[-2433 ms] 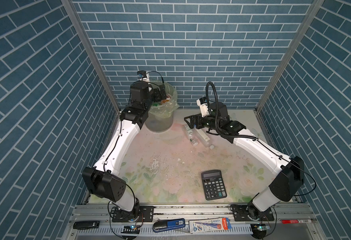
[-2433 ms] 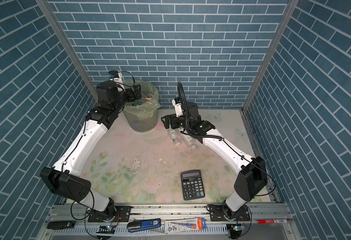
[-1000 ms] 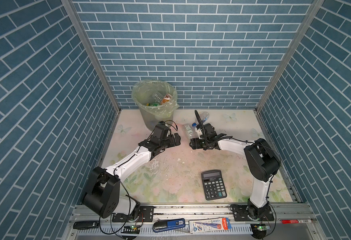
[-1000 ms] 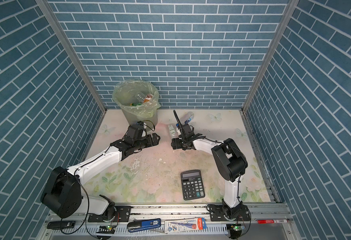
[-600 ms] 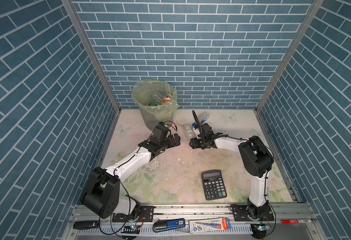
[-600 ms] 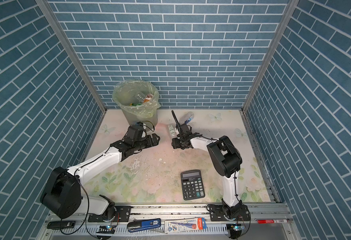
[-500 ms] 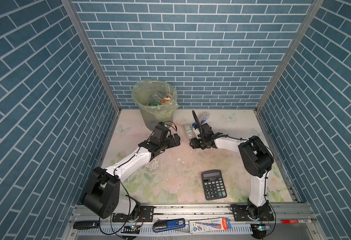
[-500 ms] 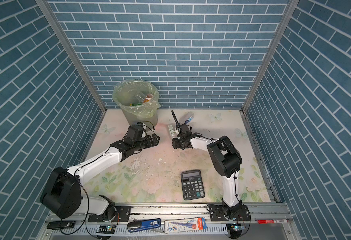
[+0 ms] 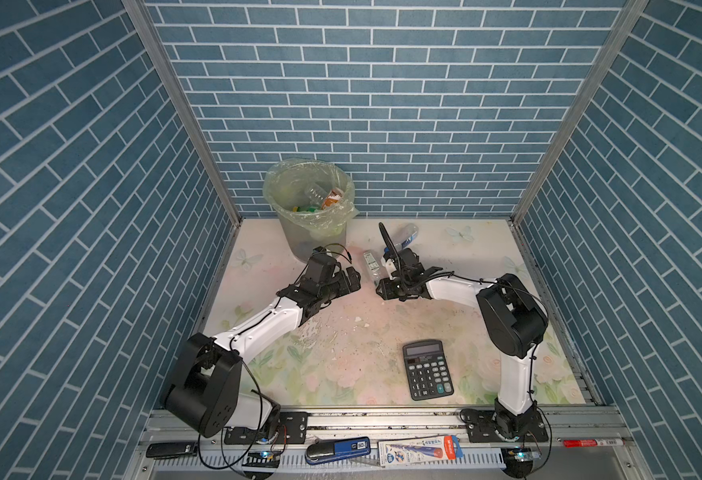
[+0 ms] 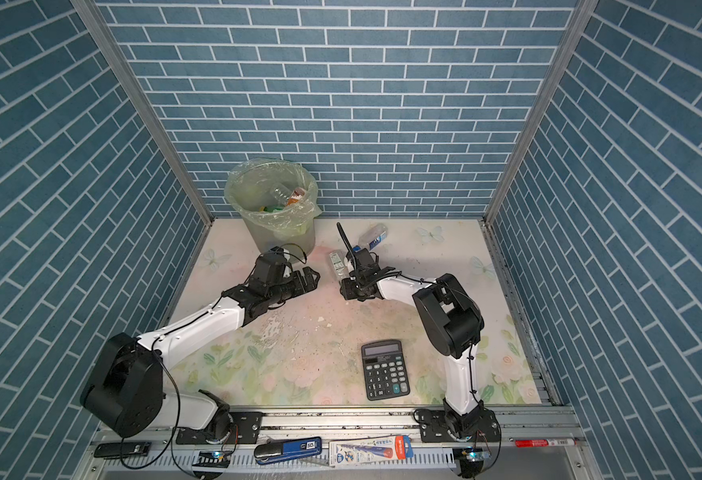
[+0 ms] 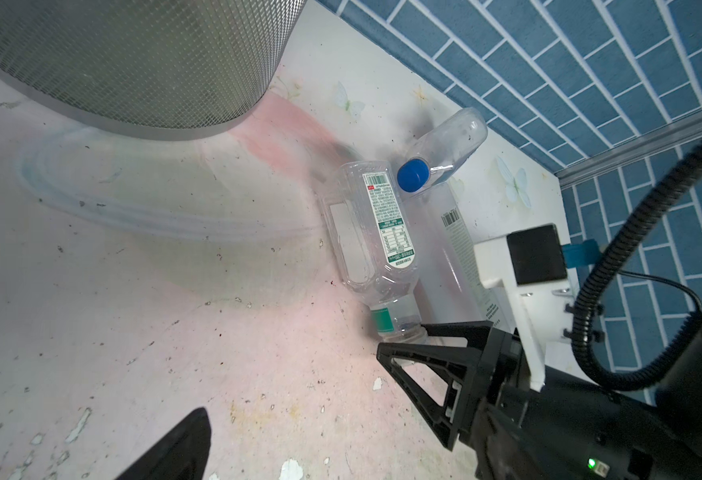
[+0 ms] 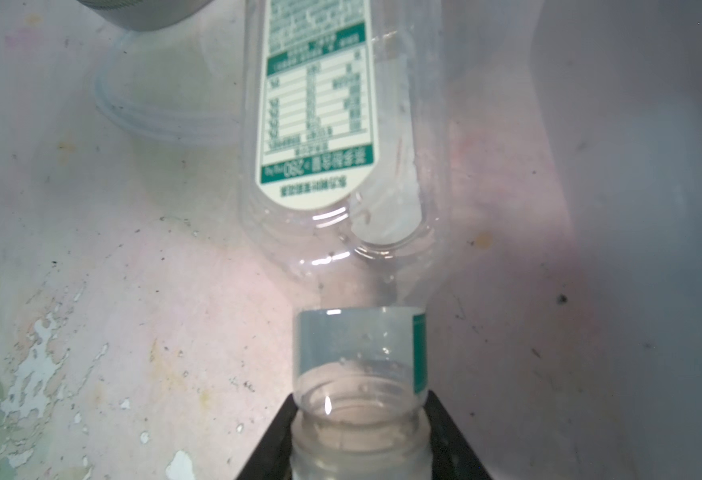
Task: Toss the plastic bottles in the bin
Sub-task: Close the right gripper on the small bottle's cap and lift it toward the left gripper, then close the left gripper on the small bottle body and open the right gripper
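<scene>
A clear plastic bottle [image 9: 370, 266] [image 12: 320, 124] with a white and green label lies on the table, neck toward my right gripper [image 9: 382, 287] [image 12: 359, 449]. That gripper is shut on its open neck, one finger on each side. A second clear bottle [image 11: 451, 249] lies against it, and a blue-capped bottle [image 9: 405, 235] [image 11: 444, 145] lies behind, near the back wall. The bin [image 9: 309, 208] [image 10: 272, 199] stands at the back left with several bottles inside. My left gripper [image 9: 353, 280] [image 10: 311, 278] hovers open and empty, low over the table in front of the bin, facing the right gripper.
A black calculator [image 9: 428, 370] lies at the front right of the table. Blue brick walls close in three sides. The front rail holds a blue tool [image 9: 336, 449] and a pen pack [image 9: 419, 449]. The bin's mesh wall [image 11: 133, 62] is close to the left wrist.
My right gripper has closed onto the bottle's neck. Both arms earlier came down from bin height, only the right one to the table; the left has stayed still and open over the last second.
</scene>
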`<state>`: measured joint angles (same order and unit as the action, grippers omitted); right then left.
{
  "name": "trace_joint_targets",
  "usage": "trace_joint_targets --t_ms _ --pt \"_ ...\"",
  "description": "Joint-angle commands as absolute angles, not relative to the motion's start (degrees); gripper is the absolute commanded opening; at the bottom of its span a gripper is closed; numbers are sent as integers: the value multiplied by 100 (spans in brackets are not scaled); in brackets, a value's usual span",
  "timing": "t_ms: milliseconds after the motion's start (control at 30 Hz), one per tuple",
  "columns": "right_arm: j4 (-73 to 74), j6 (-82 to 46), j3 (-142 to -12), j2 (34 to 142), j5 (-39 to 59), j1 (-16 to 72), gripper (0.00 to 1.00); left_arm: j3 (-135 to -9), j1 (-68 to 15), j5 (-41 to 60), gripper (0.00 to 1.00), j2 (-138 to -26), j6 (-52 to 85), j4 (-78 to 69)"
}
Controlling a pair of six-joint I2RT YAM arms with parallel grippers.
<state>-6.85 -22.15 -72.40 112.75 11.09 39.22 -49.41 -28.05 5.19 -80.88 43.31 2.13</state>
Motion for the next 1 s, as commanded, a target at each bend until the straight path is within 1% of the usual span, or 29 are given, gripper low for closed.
trace_joint_targets --t_ms 0,467,833,967 --pt "-655 -2308 -7017 10727 1226 4007 38 -4843 -2846 523 99 -8076 4598 -159" --pt "-377 -2536 -6293 9462 1590 4314 35 -5244 -2841 621 99 -8461 4755 -696" --pt "-130 -2531 -6033 8895 1805 4385 34 -5403 -2839 736 99 -8652 5033 -1324" --pt "-14 -2548 -5962 8787 1901 4395 34 -5448 -2870 805 95 -8738 5156 -1674"
